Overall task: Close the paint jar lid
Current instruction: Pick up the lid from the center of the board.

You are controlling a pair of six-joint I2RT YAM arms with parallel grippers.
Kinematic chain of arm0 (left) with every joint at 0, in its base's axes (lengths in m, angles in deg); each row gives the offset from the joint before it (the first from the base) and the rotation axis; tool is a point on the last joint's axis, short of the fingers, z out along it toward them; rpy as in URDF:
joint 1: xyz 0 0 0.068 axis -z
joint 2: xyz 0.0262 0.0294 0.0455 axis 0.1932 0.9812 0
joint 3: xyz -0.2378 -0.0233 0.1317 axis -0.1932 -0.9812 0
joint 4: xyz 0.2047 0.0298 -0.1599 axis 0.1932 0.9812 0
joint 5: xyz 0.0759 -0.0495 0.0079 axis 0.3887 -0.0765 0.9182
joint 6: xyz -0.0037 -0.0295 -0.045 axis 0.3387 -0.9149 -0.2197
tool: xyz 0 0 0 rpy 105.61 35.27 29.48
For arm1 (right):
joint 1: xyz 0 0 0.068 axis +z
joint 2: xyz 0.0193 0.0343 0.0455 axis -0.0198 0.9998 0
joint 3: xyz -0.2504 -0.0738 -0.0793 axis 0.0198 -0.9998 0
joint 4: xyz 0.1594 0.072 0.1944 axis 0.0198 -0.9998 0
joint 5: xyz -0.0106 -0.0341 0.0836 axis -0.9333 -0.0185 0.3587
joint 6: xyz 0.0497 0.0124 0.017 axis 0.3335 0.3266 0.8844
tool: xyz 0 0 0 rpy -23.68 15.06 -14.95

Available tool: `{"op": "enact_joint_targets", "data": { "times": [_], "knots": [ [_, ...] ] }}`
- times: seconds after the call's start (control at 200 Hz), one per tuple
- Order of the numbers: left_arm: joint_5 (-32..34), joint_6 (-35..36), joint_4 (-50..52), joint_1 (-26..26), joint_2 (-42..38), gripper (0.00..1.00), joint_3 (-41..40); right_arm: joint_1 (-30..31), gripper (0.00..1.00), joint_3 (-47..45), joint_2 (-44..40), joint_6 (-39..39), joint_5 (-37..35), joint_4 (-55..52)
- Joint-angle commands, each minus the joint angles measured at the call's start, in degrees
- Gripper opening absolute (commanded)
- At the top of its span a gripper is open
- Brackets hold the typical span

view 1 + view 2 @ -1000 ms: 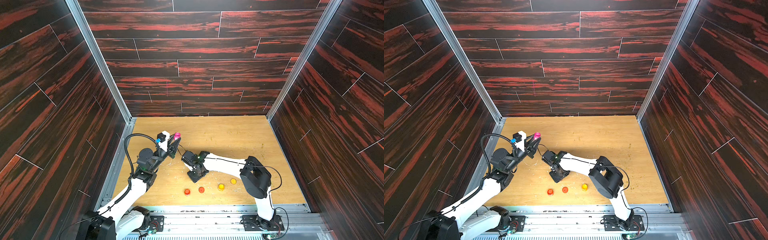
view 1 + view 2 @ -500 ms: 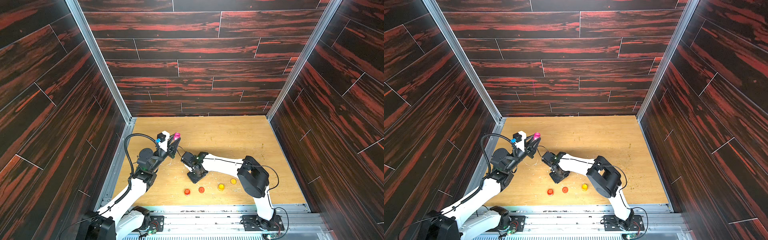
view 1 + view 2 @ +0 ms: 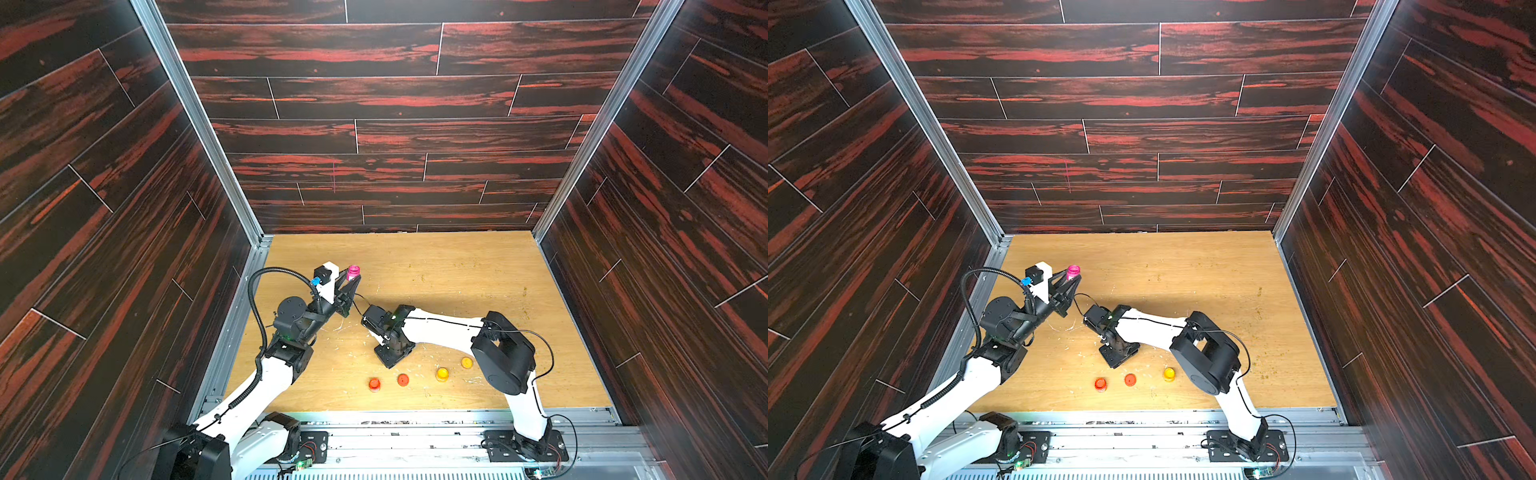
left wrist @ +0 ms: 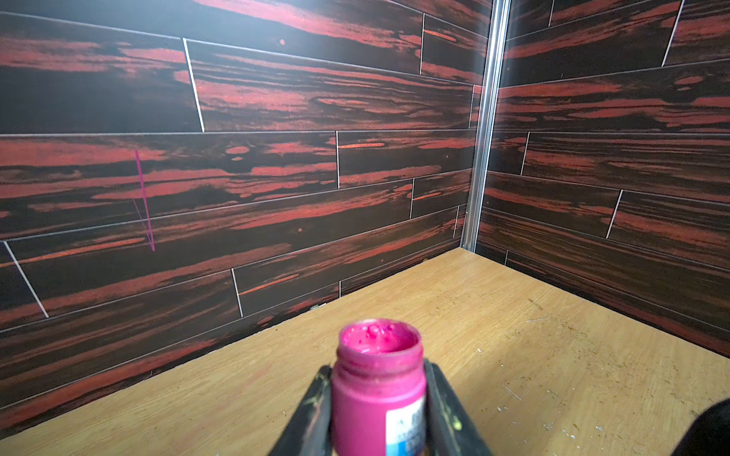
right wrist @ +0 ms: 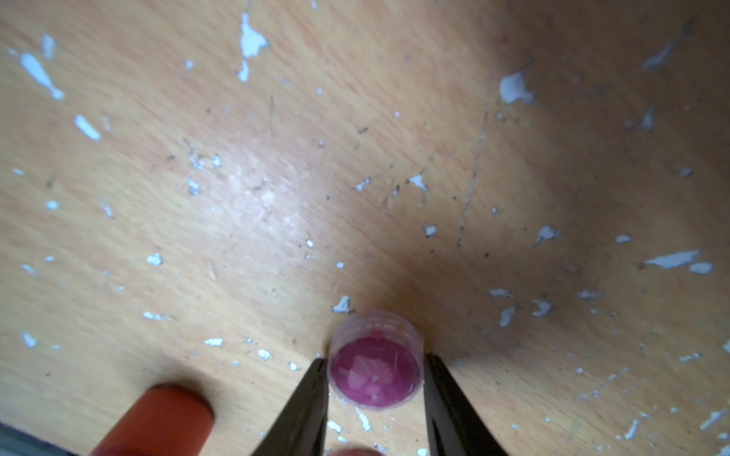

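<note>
Two arms are reaching over the wooden bench.

Left side: the left jaws are clamping the paint jar by its body, one black finger pressing on each side. The jar is standing upright with its mouth uncapped, pink paint showing at the rim. In both top views the paint jar is sitting at the tip of the left arm, over the bench's rear left part.

Centre: the right jaws are pointing down at the bench and standing open around the lid, a translucent cap stained pink inside. The fingers are standing either side of it, not yet gripping. I cannot tell whether the lid is touching the bench. Jar and lid are sitting well apart.

View differences: both top views are hiding the lid under the right arm; only the right wrist view is showing it. In a top view four small pots are lining up near the front edge: red, orange-red, yellow, orange. In a top view only three small pots are showing, the arm covering the fourth. The right wrist view is also catching a blurred red-orange shape near the fingers and white flecks on the wood.

Writing: a white and blue label is showing on the jar's side; its print is blurring beyond reading.
</note>
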Motion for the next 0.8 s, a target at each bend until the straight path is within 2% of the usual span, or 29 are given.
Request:
{"op": "enact_joint_targets", "data": {
  "times": [0.0, 0.17, 0.466, 0.797],
  "knots": [
    [0.40, 0.71, -0.34, -0.25, -1.72, 0.21, -0.90, 0.74, 0.42, 0.98, 1.50, 0.52, -0.49, -1.00],
    [0.22, 0.60, -0.25, -0.20, -1.54, 0.21, -0.92, 0.74, 0.41, 1.71, 1.94, 0.62, -0.73, -0.94],
    [0.09, 0.62, -0.16, -0.25, -1.48, 0.21, -0.86, 0.73, 0.45, 3.17, 2.71, 0.52, -1.13, -1.28],
    [0.13, 0.71, 0.10, -0.22, -1.66, 0.21, -1.00, 0.65, 0.37, 3.34, 3.22, 0.44, -1.65, -1.64]
  ]
}}
